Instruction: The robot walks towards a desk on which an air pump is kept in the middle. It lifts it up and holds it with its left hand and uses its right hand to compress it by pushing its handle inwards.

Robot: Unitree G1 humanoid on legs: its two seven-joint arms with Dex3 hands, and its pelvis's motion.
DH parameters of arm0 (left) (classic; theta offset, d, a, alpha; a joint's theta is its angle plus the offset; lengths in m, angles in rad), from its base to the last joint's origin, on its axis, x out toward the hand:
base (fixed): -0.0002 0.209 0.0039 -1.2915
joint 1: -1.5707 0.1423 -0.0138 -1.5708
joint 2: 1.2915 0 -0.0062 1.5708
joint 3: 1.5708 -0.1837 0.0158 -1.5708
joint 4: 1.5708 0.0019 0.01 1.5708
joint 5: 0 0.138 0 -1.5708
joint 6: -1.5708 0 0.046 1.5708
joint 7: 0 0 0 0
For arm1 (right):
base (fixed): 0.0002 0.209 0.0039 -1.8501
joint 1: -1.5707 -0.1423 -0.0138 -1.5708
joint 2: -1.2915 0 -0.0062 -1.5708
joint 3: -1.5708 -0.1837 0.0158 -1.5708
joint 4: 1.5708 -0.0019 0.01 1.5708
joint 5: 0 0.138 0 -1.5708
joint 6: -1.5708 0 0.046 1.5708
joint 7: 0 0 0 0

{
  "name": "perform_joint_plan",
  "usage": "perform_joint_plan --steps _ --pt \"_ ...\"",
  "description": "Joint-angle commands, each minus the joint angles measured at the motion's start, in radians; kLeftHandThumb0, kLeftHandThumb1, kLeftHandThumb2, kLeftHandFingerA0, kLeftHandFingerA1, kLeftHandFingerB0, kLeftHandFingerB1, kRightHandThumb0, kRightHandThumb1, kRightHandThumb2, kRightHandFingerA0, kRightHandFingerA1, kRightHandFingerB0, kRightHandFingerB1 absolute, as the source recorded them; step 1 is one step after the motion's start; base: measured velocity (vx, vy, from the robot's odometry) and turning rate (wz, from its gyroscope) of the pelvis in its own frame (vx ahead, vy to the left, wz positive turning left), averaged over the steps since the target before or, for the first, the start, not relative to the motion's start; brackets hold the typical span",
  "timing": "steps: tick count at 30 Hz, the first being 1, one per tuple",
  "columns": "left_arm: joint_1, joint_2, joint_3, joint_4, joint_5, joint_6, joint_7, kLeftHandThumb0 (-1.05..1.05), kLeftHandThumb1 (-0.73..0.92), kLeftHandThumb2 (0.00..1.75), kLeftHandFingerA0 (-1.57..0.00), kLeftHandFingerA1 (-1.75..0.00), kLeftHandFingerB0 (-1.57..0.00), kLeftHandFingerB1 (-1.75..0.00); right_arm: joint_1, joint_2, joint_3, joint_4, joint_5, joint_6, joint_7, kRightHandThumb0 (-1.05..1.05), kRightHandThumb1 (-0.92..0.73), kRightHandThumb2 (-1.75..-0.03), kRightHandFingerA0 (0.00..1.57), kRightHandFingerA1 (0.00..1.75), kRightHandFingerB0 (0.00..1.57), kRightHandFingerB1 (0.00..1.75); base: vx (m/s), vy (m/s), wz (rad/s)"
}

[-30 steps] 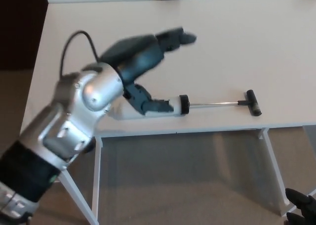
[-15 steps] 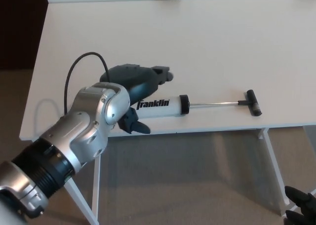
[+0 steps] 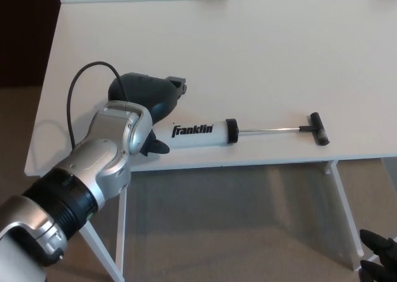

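Note:
The air pump (image 3: 200, 134) lies flat near the desk's front edge. It has a white barrel printed "Franklin", a black collar, a thin rod drawn out to the right and a black T-handle (image 3: 317, 128). My left hand (image 3: 147, 99) is open at the barrel's left end and hides that tip. Its fingers (image 3: 176, 84) point up and right above the barrel, and the thumb (image 3: 156, 147) sits below it. The barrel is not clasped. Only a black tip of my right hand (image 3: 378, 262) shows at the bottom right corner, below the desk.
The white desk (image 3: 260, 52) fills the upper picture, with its front edge just under the pump and white legs (image 3: 345, 214) below. A black cable (image 3: 84, 83) loops over my left forearm. Brown floor lies under the desk.
My left hand has moved left and down to the barrel's left end, uncovering the "Franklin" print. The pump has stayed put on the desk.

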Motion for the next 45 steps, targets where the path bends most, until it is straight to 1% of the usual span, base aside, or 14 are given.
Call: perform_joint_plan --steps 1,2,3,6,7,12,20,25,31,32,33,34,39,45 --pt "-0.005 -0.018 0.031 0.042 0.052 0.003 0.08 -0.62 0.43 0.73 -0.28 -0.44 -0.17 -0.37 0.001 -0.014 -0.007 -0.009 0.008 0.016 0.007 -0.72 -0.73 -1.05 0.07 0.48 0.0 0.31 0.0 0.0 0.0" --pt "-0.005 -0.021 0.036 0.045 0.053 0.0 0.08 -0.62 0.43 0.73 -0.28 -0.44 -0.17 -0.37 0.001 -0.014 -0.007 -0.01 0.008 0.016 0.007 -0.72 -0.73 -1.05 0.07 0.48 0.0 0.31 0.0 0.0 0.0" --pt "-0.009 -0.026 0.036 0.052 0.057 -0.002 0.078 -0.63 0.44 0.73 -0.28 -0.44 -0.17 -0.37 -0.001 -0.014 -0.008 -0.008 0.011 0.015 0.01 -0.66 -0.74 -1.07 0.02 0.46 0.0 0.32 0.0 0.0 0.0" --pt "-0.013 -0.031 0.035 0.06 0.065 -0.004 0.077 -0.63 0.44 0.73 -0.28 -0.44 -0.17 -0.37 -0.004 -0.014 -0.009 -0.005 0.015 0.014 0.013 -0.66 -0.74 -1.07 0.02 0.46 0.0 0.32 0.0 0.0 0.0" --pt "-0.01 -0.035 0.043 0.055 0.058 -0.011 0.08 -0.6 0.43 0.7 -0.24 -0.42 -0.17 -0.37 -0.005 -0.012 -0.011 -0.007 0.018 0.017 0.013 -0.71 -0.73 -1.04 0.03 0.46 0.0 0.29 0.0 0.0 0.0" --pt "-0.004 -0.059 0.059 0.047 0.053 -0.012 0.076 -0.63 0.42 0.71 -0.22 -0.4 -0.17 -0.37 -0.007 -0.007 -0.01 -0.021 0.016 0.024 0.009 -0.68 -0.72 -1.03 0.05 0.47 0.0 0.3 0.0 0.0 0.0" --pt "-0.003 -0.098 0.061 0.042 0.058 0.014 0.035 -0.66 0.42 0.74 -0.27 -0.44 -0.15 -0.37 -0.015 -0.01 -0.011 -0.029 0.01 0.034 0.006 -0.69 -0.72 -1.03 0.08 0.48 0.0 0.32 0.0 0.0 0.0" --pt "-0.001 -0.104 0.06 0.033 0.057 0.01 0.011 -0.66 0.42 0.74 -0.27 -0.45 -0.14 -0.37 -0.022 -0.012 -0.015 -0.024 0.017 0.037 0.013 -0.71 -0.73 -1.04 0.05 0.47 0.0 0.31 0.0 0.0 0.0" --pt "0.014 -0.114 0.054 -0.002 0.042 -0.001 -0.044 -0.65 0.42 0.73 -0.28 -0.43 -0.17 -0.38 -0.027 -0.013 -0.014 -0.024 0.012 0.036 0.011 -0.7 -0.72 -1.04 0.08 0.48 0.0 0.32 0.0 0.0 0.0" --pt "0.02 -0.121 0.052 -0.007 0.04 0.005 -0.061 -0.64 0.41 0.72 -0.33 -0.45 -0.18 -0.38 -0.031 -0.012 -0.013 -0.023 0.01 0.037 0.008 -0.71 -0.73 -1.04 0.08 0.48 0.0 0.32 0.0 0.0 0.0" --pt "0.024 -0.126 0.051 -0.011 0.038 0.01 -0.073 -0.64 0.41 0.72 -0.33 -0.45 -0.18 -0.38 -0.033 -0.011 -0.013 -0.022 0.008 0.037 0.006 -0.71 -0.73 -1.04 0.08 0.48 0.0 0.32 0.0 0.0 0.0" --pt "0.026 -0.131 0.048 -0.009 0.038 0.013 -0.083 -0.58 0.48 0.56 -0.44 -0.41 -0.23 -0.29 -0.035 -0.011 -0.013 -0.026 0.007 0.041 0.005 -0.72 -0.74 -1.05 0.08 0.48 0.0 0.32 0.0 0.0 0.0" --pt "0.031 -0.134 0.047 0.002 0.043 0.006 -0.098 -0.59 0.48 0.56 -0.46 -0.4 -0.23 -0.29 -0.035 -0.011 -0.014 -0.038 0.007 0.05 0.004 -0.71 -0.73 -1.05 0.09 0.48 0.0 0.32 0.0 0.0 0.0" --pt "0.037 -0.133 0.068 0.031 0.017 0.002 -0.143 -0.59 0.48 0.55 -0.46 -0.42 -0.22 -0.29 -0.042 -0.01 -0.015 -0.039 0.014 0.055 0.011 -0.71 -0.74 -1.05 0.06 0.47 0.0 0.31 0.0 0.0 0.0"
